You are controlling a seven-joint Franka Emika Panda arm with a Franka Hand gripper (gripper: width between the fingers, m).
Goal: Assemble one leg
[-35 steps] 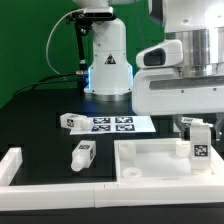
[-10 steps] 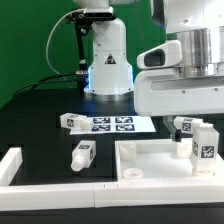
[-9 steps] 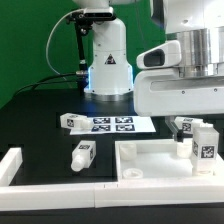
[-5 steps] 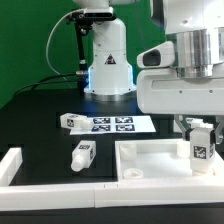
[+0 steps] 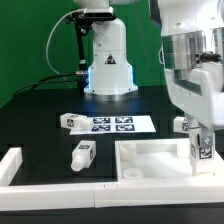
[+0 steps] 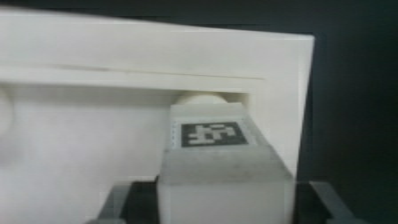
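Arm [image 5: 195, 60]: we see that the wrist has turned about its own axis since half a second ago. Its broad face met the exterior view then, and its narrow side does now.
Worktop [image 5: 40, 120]: dark, and it carries everything here.
Tabletop [image 5: 150, 158]: directly under the pincer, with its corner beneath the held part; it has not shifted.
White corner rail [image 5: 10, 165]: close by the pincer, running around the tabletop's corner where the leg is held.
Marker board [image 5: 108, 124]: flat on the worktop, well apart from the pincer.
Pincer [image 6: 217, 200]: clamped on the leg, with a dark finger on either side in the wrist view.
Leg [image 5: 201, 150]: upright in the pincer, in the same place as before, its narrow round end meeting the tabletop's corner.
Meaning: we judge that the turn is screwing the leg into its socket, so seating is under way but not finished.
Nearest spare leg [image 5: 180, 124]: just beside the pincer. It is near enough to crowd a further wrist turn.
Lying spare leg [image 5: 82, 153]: on the worktop, well apart from the pincer.
Far spare leg [image 5: 68, 121]: at the marker board's end farthest from the pincer.
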